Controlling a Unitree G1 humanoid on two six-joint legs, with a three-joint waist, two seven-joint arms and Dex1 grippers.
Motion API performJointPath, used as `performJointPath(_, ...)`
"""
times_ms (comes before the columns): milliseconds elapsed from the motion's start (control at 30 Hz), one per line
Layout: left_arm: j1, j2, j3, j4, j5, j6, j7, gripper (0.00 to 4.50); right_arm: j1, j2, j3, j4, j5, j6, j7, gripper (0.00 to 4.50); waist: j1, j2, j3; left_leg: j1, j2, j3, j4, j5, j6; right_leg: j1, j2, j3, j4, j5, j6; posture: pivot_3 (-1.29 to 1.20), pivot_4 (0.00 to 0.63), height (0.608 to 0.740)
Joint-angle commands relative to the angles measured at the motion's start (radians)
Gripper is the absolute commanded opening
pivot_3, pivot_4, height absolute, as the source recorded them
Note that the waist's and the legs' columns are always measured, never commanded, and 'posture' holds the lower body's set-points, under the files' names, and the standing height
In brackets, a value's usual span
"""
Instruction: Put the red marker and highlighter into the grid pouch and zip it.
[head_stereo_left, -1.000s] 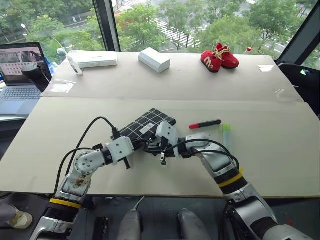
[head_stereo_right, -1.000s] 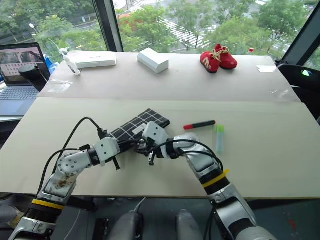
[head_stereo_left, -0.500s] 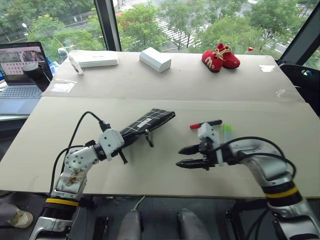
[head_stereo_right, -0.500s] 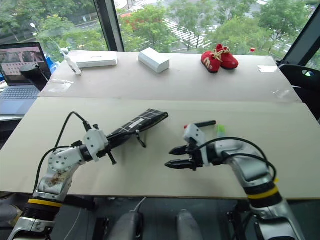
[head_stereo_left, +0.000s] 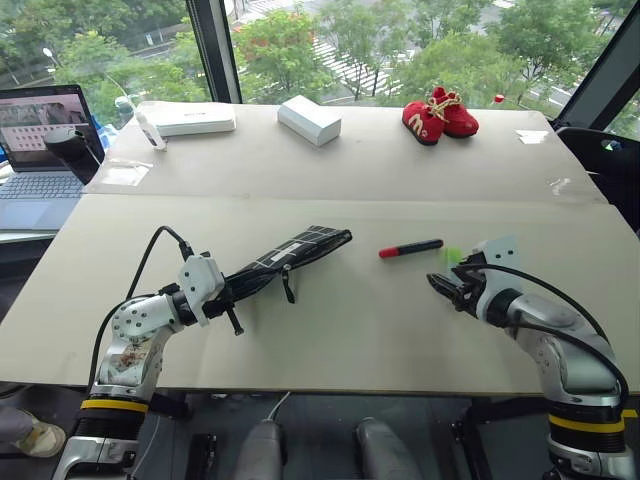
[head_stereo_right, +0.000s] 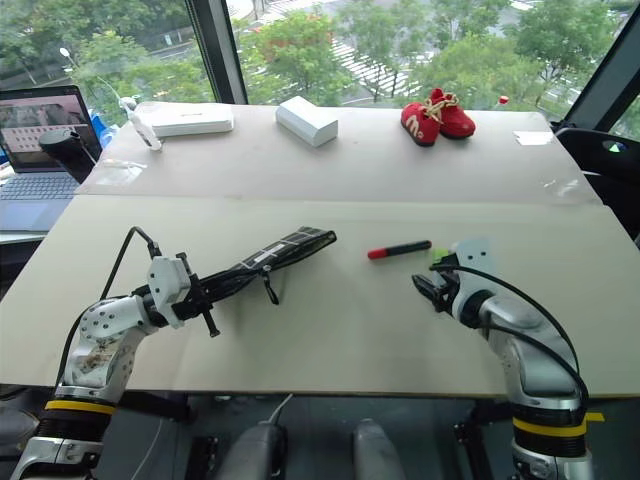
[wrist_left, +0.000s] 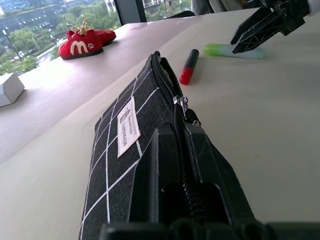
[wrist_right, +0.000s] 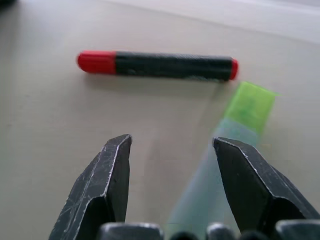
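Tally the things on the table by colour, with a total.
Red: 2, the pair of shoes
Black with red: 1, the red marker
Green: 1, the highlighter
Black with white grid: 1, the grid pouch
White: 3, two boxes and a small bottle
Total: 8

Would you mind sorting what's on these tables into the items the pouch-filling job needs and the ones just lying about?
Needed for the job:
- grid pouch
- red marker
- highlighter

Just lying about:
- red shoes
- white box
- flat white box
- small white bottle
- laptop
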Motion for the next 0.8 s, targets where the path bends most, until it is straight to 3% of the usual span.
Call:
performJointPath(33,-0.019,-0.006,0.018,-0.009,-0.019,-0.012,-0.008,0.0,-0.01,0.006,-0.034,-0.004,-0.016,-0.027,-0.052,2.9,0.0,0.0,0.0,0.0,0.0,0.0,0.0,0.0,0.0,0.0,0.0,0.0,0.0,0.0,0.0,0.0,0.15,0.73)
performJointPath(567,-0.019,-0.007,0.058,-0.032,-0.052,0.0,-0.005,0.0,0.08,0.054,0.007,0.119,-0.052,-0.079,-0.113,2.9,0.001,-0.001,-0.001,0.0,0.0,0.0,0.0,0.0,0.0,0.001,0.0,0.0,0.0,0.0,0.0,0.0,0.15,0.73)
performJointPath(800,-0.027,-0.003,0.066,-0.04,-0.058,0.002,-0.006,0.0,0.085,0.061,-0.015,0.18,-0.054,-0.151,-0.128,1.08,0.007,-0.005,-0.003,0.008,0.0,-0.001,0.0,0.0,0.0,0.011,0.0,-0.002,-0.003,0.0,0.001,0.0,0.15,0.73)
